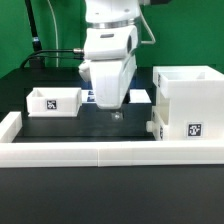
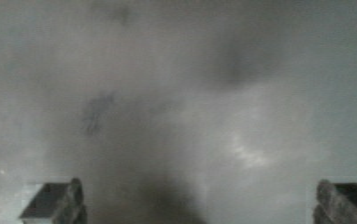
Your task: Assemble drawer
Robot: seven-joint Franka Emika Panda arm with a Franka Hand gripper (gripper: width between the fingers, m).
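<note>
The tall white drawer housing (image 1: 188,95) stands at the exterior view's right, with a square tag (image 1: 195,128) on its front and a small knob (image 1: 153,128) low on its left side. One small white tray (image 1: 55,100) with a tag lies at the exterior view's left. My gripper (image 1: 112,110) hangs low over the black table between them, touching neither. In the wrist view only a blurred grey surface shows. The two fingertips (image 2: 54,200) stand far apart at the frame's edges with nothing between them. The gripper (image 2: 196,205) is open and empty.
A long low white border wall (image 1: 100,152) runs along the table's front and up the left side. The marker board (image 1: 140,97) lies flat behind my gripper, partly hidden by it. Cables hang at the back left before a green backdrop.
</note>
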